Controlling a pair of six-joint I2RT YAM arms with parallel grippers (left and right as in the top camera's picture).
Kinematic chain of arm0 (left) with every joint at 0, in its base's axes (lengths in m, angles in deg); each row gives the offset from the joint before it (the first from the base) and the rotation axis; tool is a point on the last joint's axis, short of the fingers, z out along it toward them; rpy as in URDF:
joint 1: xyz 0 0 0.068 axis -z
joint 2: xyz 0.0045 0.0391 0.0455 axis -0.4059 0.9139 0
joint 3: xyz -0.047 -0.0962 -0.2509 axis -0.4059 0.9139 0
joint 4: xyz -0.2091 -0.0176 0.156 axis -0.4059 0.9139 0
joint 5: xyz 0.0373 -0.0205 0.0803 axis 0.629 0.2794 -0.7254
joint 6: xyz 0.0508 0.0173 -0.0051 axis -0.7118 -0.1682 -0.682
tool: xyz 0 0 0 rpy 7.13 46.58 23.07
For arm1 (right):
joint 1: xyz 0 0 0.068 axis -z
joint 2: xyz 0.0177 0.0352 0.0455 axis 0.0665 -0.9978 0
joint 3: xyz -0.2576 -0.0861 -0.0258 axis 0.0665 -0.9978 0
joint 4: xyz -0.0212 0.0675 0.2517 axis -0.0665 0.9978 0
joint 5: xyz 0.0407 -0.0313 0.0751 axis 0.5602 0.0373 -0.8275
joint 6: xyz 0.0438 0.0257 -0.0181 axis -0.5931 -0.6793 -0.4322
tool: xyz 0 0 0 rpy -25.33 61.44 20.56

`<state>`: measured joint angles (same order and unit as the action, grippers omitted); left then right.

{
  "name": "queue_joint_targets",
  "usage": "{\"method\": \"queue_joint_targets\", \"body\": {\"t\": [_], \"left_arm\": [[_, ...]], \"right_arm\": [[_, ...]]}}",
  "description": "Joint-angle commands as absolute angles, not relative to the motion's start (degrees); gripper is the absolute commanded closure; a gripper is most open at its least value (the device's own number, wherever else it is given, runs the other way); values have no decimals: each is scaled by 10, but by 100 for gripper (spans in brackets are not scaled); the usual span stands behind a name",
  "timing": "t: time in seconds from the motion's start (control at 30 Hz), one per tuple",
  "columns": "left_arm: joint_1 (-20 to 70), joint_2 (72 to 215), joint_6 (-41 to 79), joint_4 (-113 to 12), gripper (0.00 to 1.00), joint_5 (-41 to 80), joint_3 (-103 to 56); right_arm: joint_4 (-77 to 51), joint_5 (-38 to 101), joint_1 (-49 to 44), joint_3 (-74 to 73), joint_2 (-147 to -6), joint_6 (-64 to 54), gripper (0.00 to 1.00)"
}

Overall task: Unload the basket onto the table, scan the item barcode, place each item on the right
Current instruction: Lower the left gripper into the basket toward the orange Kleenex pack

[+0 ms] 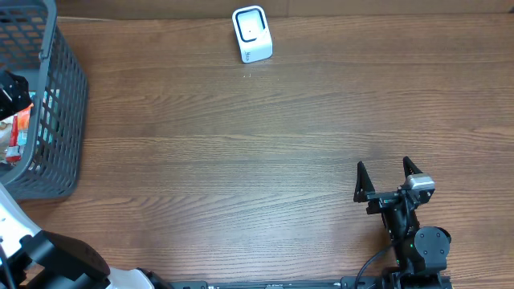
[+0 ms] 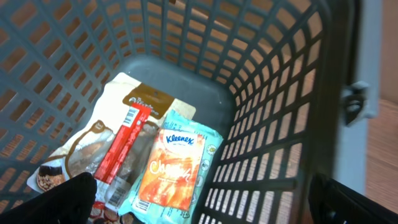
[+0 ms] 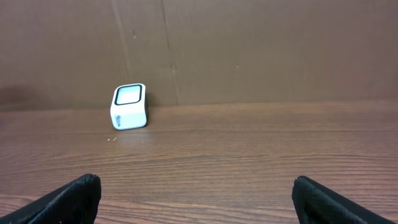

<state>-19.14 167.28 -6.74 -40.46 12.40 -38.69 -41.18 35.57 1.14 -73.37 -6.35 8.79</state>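
Grey basket [image 1: 60,96]: one, holding three visible packets [image 2: 177,168]; white scanner [image 1: 251,34]: one. Left pincer [image 2: 208,208] and right pincer [image 1: 384,175] wide open, empty

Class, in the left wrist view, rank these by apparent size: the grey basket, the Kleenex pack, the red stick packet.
1. grey basket, filling the frame
2. Kleenex pack
3. red stick packet, much narrower, with its lower end hidden

In the grey basket [image 2: 273,143], a Kleenex pack [image 2: 177,171] lies beside a red packet [image 2: 123,146] and a pouch [image 2: 146,99].
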Motion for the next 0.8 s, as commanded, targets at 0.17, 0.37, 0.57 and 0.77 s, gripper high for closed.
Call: {"method": "queue_joint_targets", "body": {"t": [0.17,0.37,0.57,0.77], "left_arm": [[-189,1720,-75,-409,1,76,-382],[-189,1746,-92,-401,1,46,-382],[-188,1790,-126,-396,0,23,-382],[-186,1813,-203,-393,0,47,-382]], "right_arm": [[-414,357,8,-740,-58,84,0],[-414,357,8,-740,-58,84,0],[-414,357,8,-740,-58,84,0],[-414,357,8,-740,-58,84,0]]}}
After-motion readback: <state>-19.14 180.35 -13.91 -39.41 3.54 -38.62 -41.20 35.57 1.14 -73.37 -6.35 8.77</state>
